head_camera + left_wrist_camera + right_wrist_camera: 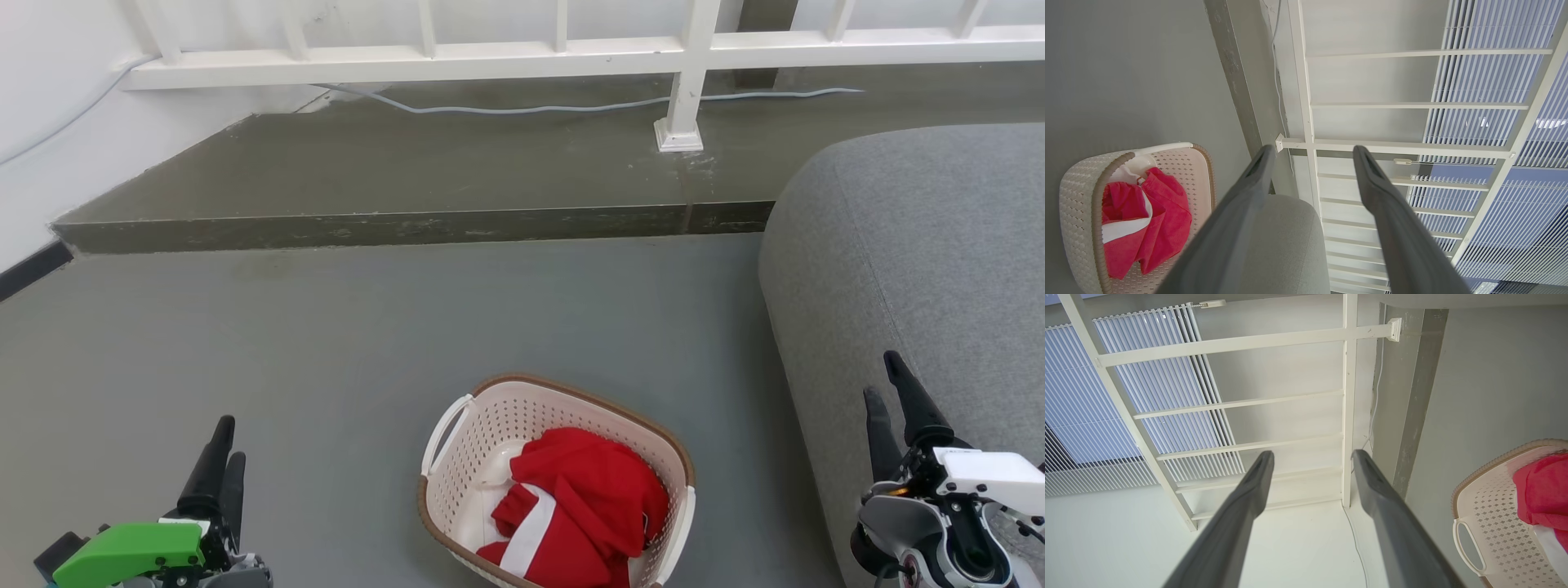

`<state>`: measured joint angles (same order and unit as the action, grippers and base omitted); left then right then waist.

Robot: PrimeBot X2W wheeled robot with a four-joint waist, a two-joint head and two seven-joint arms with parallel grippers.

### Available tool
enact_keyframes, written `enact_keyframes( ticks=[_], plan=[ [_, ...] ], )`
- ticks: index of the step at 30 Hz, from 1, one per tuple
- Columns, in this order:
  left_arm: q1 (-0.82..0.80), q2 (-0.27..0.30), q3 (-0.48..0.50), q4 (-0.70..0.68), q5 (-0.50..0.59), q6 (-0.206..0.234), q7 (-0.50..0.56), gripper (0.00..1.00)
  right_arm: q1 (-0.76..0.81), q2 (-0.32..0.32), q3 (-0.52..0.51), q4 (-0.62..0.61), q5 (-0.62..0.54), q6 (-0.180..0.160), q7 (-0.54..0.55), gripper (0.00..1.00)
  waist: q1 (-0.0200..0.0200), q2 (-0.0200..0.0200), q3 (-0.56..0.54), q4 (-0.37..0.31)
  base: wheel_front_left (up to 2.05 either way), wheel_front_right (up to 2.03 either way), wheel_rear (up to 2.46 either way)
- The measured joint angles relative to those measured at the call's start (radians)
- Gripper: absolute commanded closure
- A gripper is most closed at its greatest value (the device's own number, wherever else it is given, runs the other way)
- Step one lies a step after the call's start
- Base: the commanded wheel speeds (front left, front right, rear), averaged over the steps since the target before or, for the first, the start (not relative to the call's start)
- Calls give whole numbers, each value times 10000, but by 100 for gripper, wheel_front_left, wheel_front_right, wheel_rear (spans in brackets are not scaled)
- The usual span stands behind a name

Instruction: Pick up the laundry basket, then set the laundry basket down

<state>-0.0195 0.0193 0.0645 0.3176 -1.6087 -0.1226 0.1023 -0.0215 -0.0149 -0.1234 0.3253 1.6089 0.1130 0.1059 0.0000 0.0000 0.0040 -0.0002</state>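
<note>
A grey floor (326,343) is seen, with a sofa (914,245) at the right. The basket (478,457) is set on the floor between the two grippers, near the sofa, and a red cloth (596,490) is held inside it. The left gripper (229,438) and right gripper (882,374) are seen spread, with nothing gripped, apart from the basket

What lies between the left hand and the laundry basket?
In the head view, a stretch of bare grey floor separates the left hand from the laundry basket; nothing stands on it.
</note>
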Motion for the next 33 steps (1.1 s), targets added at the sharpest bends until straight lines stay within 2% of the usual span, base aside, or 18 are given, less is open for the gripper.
enact_keyframes(
  ticks=[12, 20, 33],
  plan=[
    [-9, 12, -215, -360, 238, 0, -414, 0, -8, -8, 213, -337, -96, 0, -307, 0, 0, 0, 28, -7, 0, 0, 0],
    [-20, 215, -606, -673, 974, 0, -742, 0, -73, -150, 476, -631, -514, 0, -606, 0, 0, 0, 55, -19, 0, 0, 0],
    [-50, 621, -1175, -742, 2807, 0, -1250, 0, -121, -704, 1227, -830, -2128, 4, -1241, 0, 0, 0, 83, -58, 0, 0, 0]
  ],
)
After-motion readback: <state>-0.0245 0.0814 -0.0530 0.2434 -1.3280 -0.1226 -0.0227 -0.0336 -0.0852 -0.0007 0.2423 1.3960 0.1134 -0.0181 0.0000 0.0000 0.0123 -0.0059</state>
